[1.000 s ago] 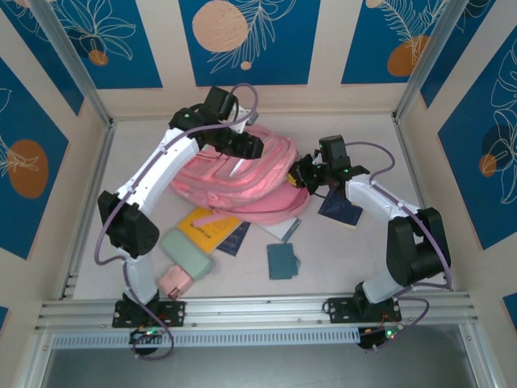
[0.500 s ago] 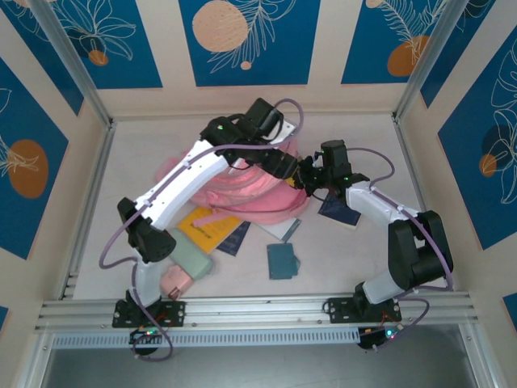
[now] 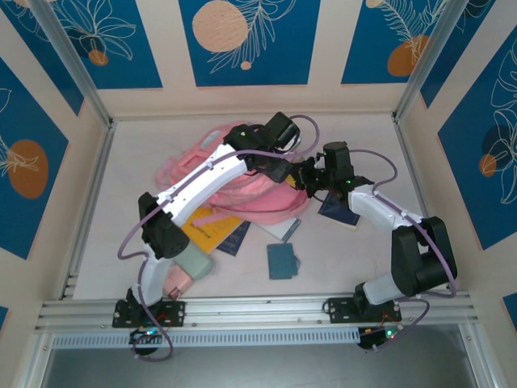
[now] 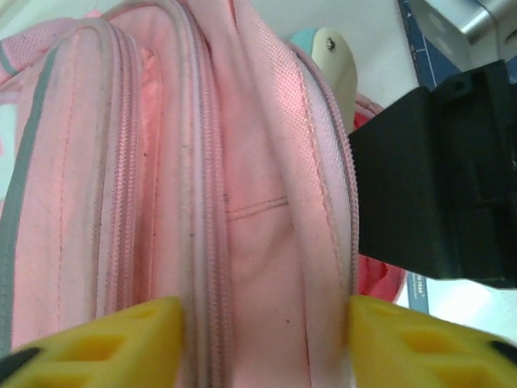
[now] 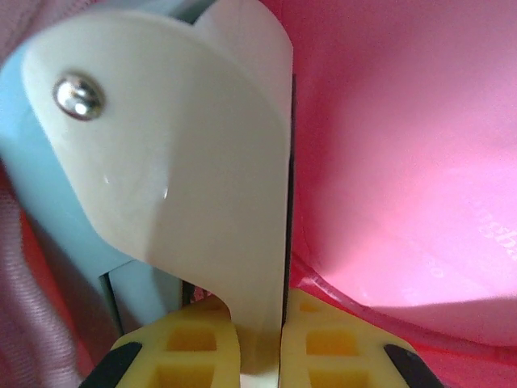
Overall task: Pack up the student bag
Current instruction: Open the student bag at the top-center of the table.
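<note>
Right jaws clamped on cream riveted plastic item by large soft pink fabric student bag (image 4: pixel 258 162), which lies right under both jaws. Left jaws astride its zip rim; cannot tell if pinching. Looks like the mouth-opening step. Next needs a firm pinch, then spreading the rims.

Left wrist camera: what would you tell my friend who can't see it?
The pink student bag is seen up close, with the two yellow fingertips of the left gripper either side of a fabric fold. At right are the other arm's black body and a cream plastic item.
</note>
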`<state>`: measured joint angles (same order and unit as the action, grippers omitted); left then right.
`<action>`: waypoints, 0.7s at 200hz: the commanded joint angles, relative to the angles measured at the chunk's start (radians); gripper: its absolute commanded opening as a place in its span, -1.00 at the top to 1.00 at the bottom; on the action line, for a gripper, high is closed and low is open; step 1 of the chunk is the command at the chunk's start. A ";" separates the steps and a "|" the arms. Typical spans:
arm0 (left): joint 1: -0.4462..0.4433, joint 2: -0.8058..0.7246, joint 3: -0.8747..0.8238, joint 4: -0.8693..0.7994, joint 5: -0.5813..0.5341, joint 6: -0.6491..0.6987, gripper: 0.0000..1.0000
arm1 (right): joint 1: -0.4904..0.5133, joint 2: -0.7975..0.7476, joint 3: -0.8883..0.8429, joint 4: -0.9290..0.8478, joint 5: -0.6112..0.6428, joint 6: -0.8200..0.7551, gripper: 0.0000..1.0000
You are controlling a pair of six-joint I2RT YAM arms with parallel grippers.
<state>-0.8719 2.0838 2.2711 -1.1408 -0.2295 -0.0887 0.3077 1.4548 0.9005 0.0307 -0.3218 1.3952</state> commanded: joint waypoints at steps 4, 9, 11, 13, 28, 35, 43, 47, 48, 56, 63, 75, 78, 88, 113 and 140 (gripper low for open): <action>-0.006 0.004 -0.020 0.009 -0.016 0.006 0.26 | 0.005 -0.057 0.002 0.101 -0.063 0.023 1.00; -0.005 0.004 -0.022 0.010 -0.013 0.006 0.34 | 0.006 -0.057 0.001 0.101 -0.064 0.025 1.00; -0.005 0.004 -0.022 0.010 -0.013 0.007 0.38 | 0.006 -0.057 0.000 0.101 -0.063 0.024 1.00; -0.005 0.003 -0.022 0.010 -0.011 0.007 0.41 | 0.006 -0.056 0.000 0.101 -0.062 0.024 1.00; -0.004 0.002 -0.027 0.014 -0.013 0.009 0.65 | 0.005 -0.058 -0.002 0.102 -0.059 0.024 1.00; -0.005 -0.002 -0.031 0.017 -0.012 0.010 0.76 | 0.005 -0.058 -0.002 0.104 -0.058 0.023 1.00; -0.003 -0.005 -0.034 0.019 -0.009 0.010 0.89 | 0.006 -0.057 -0.002 0.103 -0.057 0.021 1.00; -0.003 -0.006 -0.036 0.022 -0.007 0.009 0.95 | 0.005 -0.056 -0.002 0.102 -0.056 0.020 1.00; -0.003 -0.007 -0.037 0.022 -0.007 0.009 0.96 | 0.006 -0.055 -0.002 0.102 -0.056 0.019 1.00; -0.001 -0.013 -0.041 0.027 -0.005 0.010 1.00 | 0.006 -0.056 -0.001 0.100 -0.055 0.017 1.00; 0.000 -0.019 -0.042 0.030 -0.006 0.009 1.00 | 0.005 -0.054 0.000 0.095 -0.053 0.012 1.00; 0.004 -0.031 -0.044 0.034 -0.014 0.005 1.00 | 0.005 -0.054 0.002 0.080 -0.044 -0.001 1.00; 0.005 -0.035 -0.046 0.037 -0.017 0.004 1.00 | 0.005 -0.055 0.002 0.078 -0.043 -0.003 1.00; 0.013 -0.051 -0.053 0.046 -0.020 -0.001 1.00 | 0.005 -0.056 -0.001 0.069 -0.034 -0.015 1.00; 0.032 -0.096 -0.093 0.087 0.033 -0.021 1.00 | 0.008 -0.047 -0.007 0.067 -0.029 -0.023 1.00; 0.041 -0.107 -0.115 0.091 0.045 -0.032 1.00 | 0.013 -0.036 -0.002 0.071 -0.033 -0.029 1.00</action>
<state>-0.8501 2.0289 2.1777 -1.0706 -0.2111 -0.1024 0.3130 1.4540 0.8795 0.0322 -0.3145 1.3869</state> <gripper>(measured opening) 0.040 0.125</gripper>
